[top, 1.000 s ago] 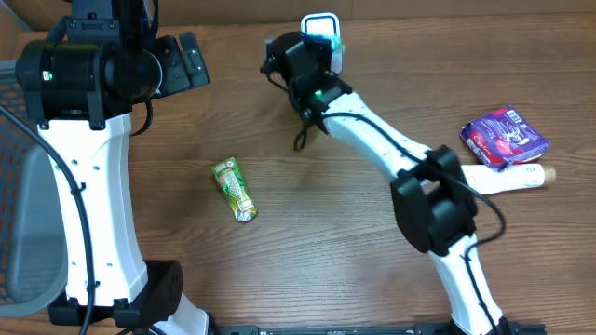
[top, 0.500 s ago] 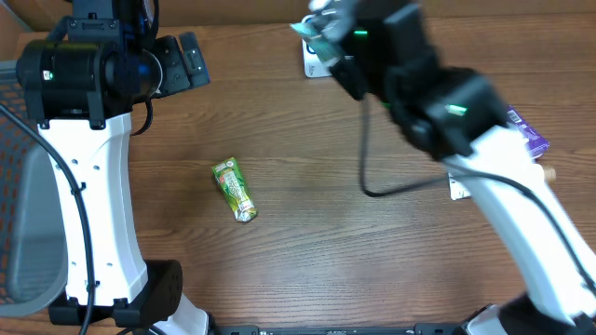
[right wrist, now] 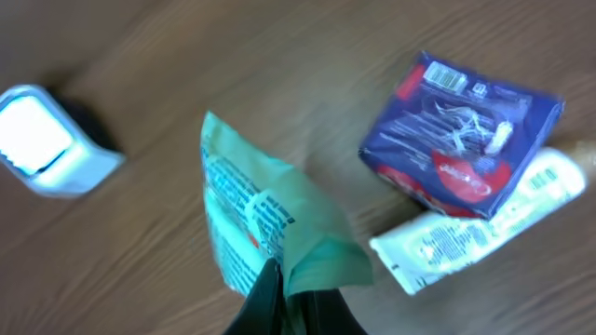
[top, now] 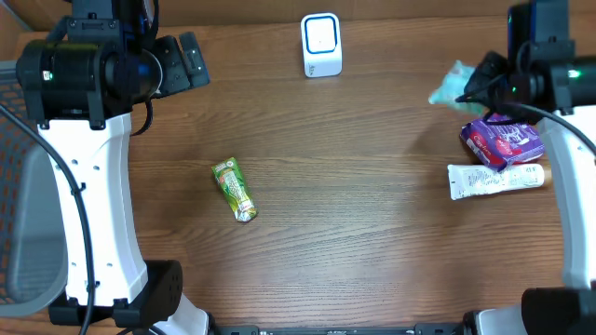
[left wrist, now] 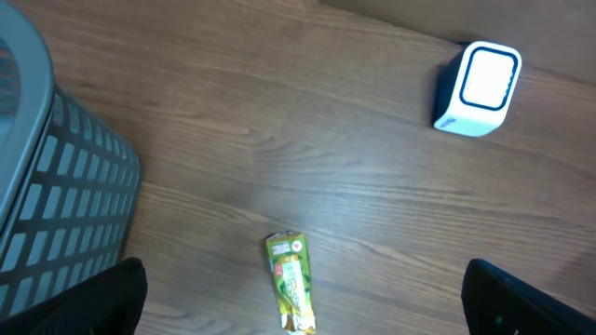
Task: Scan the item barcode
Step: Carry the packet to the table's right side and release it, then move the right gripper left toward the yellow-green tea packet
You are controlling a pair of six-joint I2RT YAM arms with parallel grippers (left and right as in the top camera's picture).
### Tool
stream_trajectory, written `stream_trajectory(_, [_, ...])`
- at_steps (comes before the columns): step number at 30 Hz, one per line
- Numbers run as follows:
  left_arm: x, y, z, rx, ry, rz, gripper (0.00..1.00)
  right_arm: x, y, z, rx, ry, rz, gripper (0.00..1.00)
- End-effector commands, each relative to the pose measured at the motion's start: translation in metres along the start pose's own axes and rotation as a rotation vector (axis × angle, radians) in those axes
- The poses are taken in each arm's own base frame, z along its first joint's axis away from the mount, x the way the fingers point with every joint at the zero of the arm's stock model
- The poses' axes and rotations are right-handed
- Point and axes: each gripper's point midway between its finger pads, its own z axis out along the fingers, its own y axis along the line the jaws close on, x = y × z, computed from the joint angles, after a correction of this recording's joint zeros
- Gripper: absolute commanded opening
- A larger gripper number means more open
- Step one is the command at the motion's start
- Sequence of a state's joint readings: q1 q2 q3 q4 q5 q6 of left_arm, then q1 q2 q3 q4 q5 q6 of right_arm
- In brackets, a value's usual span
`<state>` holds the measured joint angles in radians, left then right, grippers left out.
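pinching one end of the green packet (right wrist: 265, 223), the right gripper (right wrist: 289, 302) aims its long axis at 9 o'clock overhead; bare table (top: 391, 140) lies toward the scanner (top: 321, 45); left gripper (top: 182, 60) jaws spread wide.

Crumpled green packet (right wrist: 265, 219) — aloft, tilted

One each: scanner (top: 321, 44), sachet (top: 235, 189), mint packet (top: 453, 84), purple box (top: 503, 141), tube (top: 494, 180), basket (left wrist: 56, 205)
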<state>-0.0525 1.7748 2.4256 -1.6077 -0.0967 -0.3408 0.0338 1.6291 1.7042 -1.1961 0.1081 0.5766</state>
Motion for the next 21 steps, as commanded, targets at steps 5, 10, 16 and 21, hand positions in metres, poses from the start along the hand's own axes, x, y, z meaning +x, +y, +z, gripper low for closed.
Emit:
stream_trajectory(5, [0.001, -0.001, 0.0, 0.005, 0.002, -0.01, 1.0, 0.045, -0.039, 0.082, 0.104, 0.064, 0.174, 0.04])
stream_trajectory(10, [0.001, -0.001, 0.0, 0.005, 0.002, -0.01, 0.99, 0.055, -0.071, 0.095, 0.235, 0.033, 0.215, 0.04])
stream_trajectory(16, [0.001, -0.001, 0.0, 0.005, 0.002, -0.01, 0.99, 0.044, -0.097, 0.094, 0.315, -0.016, 0.257, 0.11])
stream_trajectory(21, [0.001, -0.001, 0.0, 0.005, 0.002, -0.01, 1.0, 0.04, -0.107, 0.093, 0.331, -0.015, 0.275, 0.68])
